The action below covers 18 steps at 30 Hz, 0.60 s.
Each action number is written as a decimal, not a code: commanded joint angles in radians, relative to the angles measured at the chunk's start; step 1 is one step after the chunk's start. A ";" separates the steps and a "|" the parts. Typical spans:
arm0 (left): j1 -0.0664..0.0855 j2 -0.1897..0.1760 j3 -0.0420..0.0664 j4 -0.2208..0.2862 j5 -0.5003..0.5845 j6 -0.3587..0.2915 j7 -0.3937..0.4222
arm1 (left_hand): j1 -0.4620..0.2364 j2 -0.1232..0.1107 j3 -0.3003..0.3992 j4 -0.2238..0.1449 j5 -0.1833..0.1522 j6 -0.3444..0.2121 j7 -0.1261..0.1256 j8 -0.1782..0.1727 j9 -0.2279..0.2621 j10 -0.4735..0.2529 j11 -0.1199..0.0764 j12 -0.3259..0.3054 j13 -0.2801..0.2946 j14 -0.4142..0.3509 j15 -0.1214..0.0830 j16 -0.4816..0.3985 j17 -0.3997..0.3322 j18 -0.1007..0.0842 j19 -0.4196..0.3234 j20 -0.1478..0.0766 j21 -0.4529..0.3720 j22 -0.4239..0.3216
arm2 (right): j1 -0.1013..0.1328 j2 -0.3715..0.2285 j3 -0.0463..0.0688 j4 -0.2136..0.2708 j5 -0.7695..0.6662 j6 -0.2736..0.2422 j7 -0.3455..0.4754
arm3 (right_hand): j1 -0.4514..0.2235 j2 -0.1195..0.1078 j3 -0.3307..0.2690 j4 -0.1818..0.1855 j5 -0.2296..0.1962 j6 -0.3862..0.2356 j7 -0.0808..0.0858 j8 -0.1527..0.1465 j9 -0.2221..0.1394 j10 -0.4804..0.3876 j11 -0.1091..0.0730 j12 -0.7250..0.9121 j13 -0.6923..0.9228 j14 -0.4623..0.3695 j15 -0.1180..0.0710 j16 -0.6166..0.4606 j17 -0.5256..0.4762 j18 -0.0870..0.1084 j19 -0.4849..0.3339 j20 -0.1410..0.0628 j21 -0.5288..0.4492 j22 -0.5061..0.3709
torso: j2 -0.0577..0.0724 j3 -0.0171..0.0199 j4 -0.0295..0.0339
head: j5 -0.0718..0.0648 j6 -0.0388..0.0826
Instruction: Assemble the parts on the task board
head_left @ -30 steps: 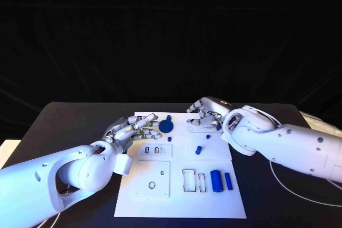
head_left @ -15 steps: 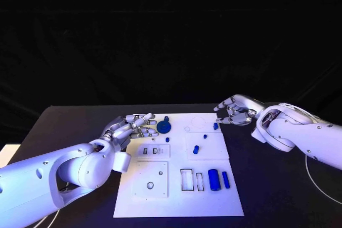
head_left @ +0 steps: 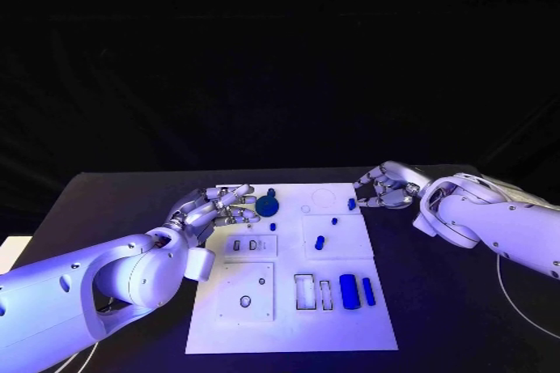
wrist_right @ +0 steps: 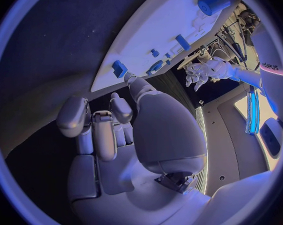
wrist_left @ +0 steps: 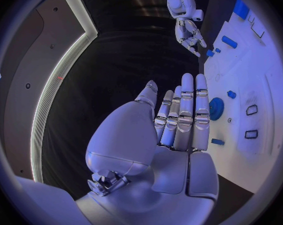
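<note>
two hands (head_left: 219, 208) (head_left: 385, 187) flank your white board (head_left: 292, 324) in the head view; blue parts (head_left: 349, 291) lie on it. left wrist view: left hand flat, fingers straight, holding nothing. right wrist view: right hand's fingers curled, grasping nothing.

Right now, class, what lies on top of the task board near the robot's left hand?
On the task board, a round blue gear-like part sits beside the left hand, and a small blue piece just below it. Whatever the fingers cover cannot be seen.
</note>
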 commanded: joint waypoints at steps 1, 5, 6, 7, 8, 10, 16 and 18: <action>-0.001 0.003 0.000 0.002 -0.008 0.022 0.013 | 0.008 -0.002 0.001 -0.006 0.005 -0.005 -0.002 0.001 0.001 -0.007 -0.003 0.000 -0.001 -0.007 -0.002 -0.007 0.001 0.019 0.000 0.003 -0.006 -0.002 | -0.008 0.011 0.000 -0.010 -0.014 0.025 0.012 | 0.009 0.003 0.001 -0.006 -0.005 0.006 0.000 -0.004 -0.001 -0.002 0.000 -0.007 -0.001 0.074 -0.004 0.005 0.104 -0.017 -0.005 0.001 -0.003 0.000 | 0.000 -0.0020 0.0013 | -0.001 -0.004; -0.001 0.003 0.000 0.002 -0.008 0.022 0.012 | 0.008 -0.002 0.001 -0.006 0.005 -0.005 -0.002 0.001 0.001 -0.007 -0.003 0.000 -0.001 -0.007 -0.002 -0.007 0.001 0.019 0.000 0.003 -0.006 -0.002 | -0.012 0.018 0.000 -0.018 -0.016 0.032 0.013 | 0.011 0.006 0.002 -0.008 -0.007 0.007 0.000 -0.004 -0.001 -0.002 0.000 -0.007 -0.001 0.074 -0.004 0.005 0.105 -0.016 -0.006 0.001 -0.004 -0.001 | 0.000 -0.0027 0.0013 | 0.000 -0.007; -0.001 0.003 0.000 0.001 -0.008 0.022 0.012 | 0.008 -0.002 0.001 -0.006 0.005 -0.005 -0.002 0.001 0.001 -0.007 -0.003 0.000 -0.001 -0.007 -0.002 -0.007 0.001 0.019 0.000 0.003 -0.006 -0.002 | -0.014 0.020 0.000 -0.019 -0.016 0.034 0.014 | 0.013 0.007 0.002 -0.008 -0.008 0.008 0.000 -0.003 -0.001 -0.002 0.000 -0.006 0.000 0.074 -0.004 0.005 0.105 -0.016 -0.006 0.001 -0.004 -0.001 | 0.000 -0.0029 0.0009 | 0.001 -0.008; -0.001 0.003 0.000 0.001 -0.008 0.022 0.012 | 0.008 -0.002 0.001 -0.006 0.005 -0.005 -0.002 0.001 0.001 -0.007 -0.003 0.000 -0.001 -0.007 -0.002 -0.007 0.001 0.019 0.000 0.003 -0.006 -0.002 | -0.015 0.022 0.000 -0.021 -0.016 0.036 0.015 | 0.015 0.009 0.003 -0.009 -0.009 0.010 0.000 -0.003 0.000 -0.002 -0.001 -0.006 0.000 0.074 -0.004 0.005 0.105 -0.016 -0.006 0.001 -0.004 -0.001 | -0.001 -0.0032 0.0006 | 0.001 -0.008; -0.001 0.003 0.000 0.002 -0.008 0.022 0.012 | 0.008 -0.002 0.001 -0.006 0.005 -0.005 -0.002 0.001 0.001 -0.007 -0.003 0.000 -0.001 -0.007 -0.002 -0.007 0.001 0.019 0.000 0.003 -0.006 -0.002 | -0.017 0.023 0.000 -0.022 -0.016 0.037 0.016 | 0.018 0.011 0.004 -0.012 -0.012 0.011 0.000 -0.002 0.000 -0.002 -0.001 -0.007 0.000 0.074 -0.004 0.005 0.105 -0.016 -0.006 0.001 -0.004 -0.001 | -0.001 -0.0032 0.0006 | 0.001 -0.008; -0.001 0.003 0.000 0.002 -0.008 0.023 0.011 | 0.008 -0.002 0.001 -0.006 0.005 -0.005 -0.002 0.001 0.001 -0.007 -0.003 0.000 -0.001 -0.007 -0.002 -0.007 0.001 0.019 0.000 0.003 -0.006 -0.002 | -0.021 0.026 0.000 -0.023 -0.016 0.040 0.018 | 0.021 0.014 0.006 -0.014 -0.015 0.013 0.000 -0.002 0.000 -0.002 -0.001 -0.006 0.000 0.074 -0.004 0.006 0.106 -0.016 -0.006 0.001 -0.004 -0.001 | 0.000 -0.0034 0.0000 | 0.002 -0.009; -0.001 0.002 0.000 0.002 -0.008 0.023 0.011 | 0.008 -0.002 0.001 -0.006 0.005 -0.005 -0.002 0.001 0.001 -0.007 -0.003 0.000 -0.001 -0.007 -0.002 -0.007 0.001 0.019 0.000 0.003 -0.006 -0.002 | -0.027 0.033 0.000 -0.031 -0.016 0.042 0.021 | 0.024 0.021 0.008 -0.016 -0.023 0.019 0.000 0.001 0.001 0.001 -0.001 -0.003 0.003 0.074 -0.005 0.006 0.106 -0.017 -0.005 0.001 -0.003 0.000 | -0.001 -0.0026 0.0002 | 0.003 -0.010; -0.001 0.002 0.000 0.003 -0.008 0.023 0.011 | 0.008 -0.002 0.001 -0.006 0.005 -0.005 -0.002 0.001 0.001 -0.007 -0.003 0.000 -0.001 -0.007 -0.002 -0.007 0.001 0.019 0.000 0.003 -0.006 -0.002 | -0.028 0.036 0.000 -0.036 -0.016 0.042 0.021 | 0.027 0.027 0.011 -0.018 -0.031 0.025 0.000 0.003 0.002 0.003 -0.001 -0.001 0.005 0.074 -0.005 0.006 0.107 -0.017 -0.005 0.001 -0.003 0.000 | -0.001 -0.0029 0.0005 | 0.003 -0.011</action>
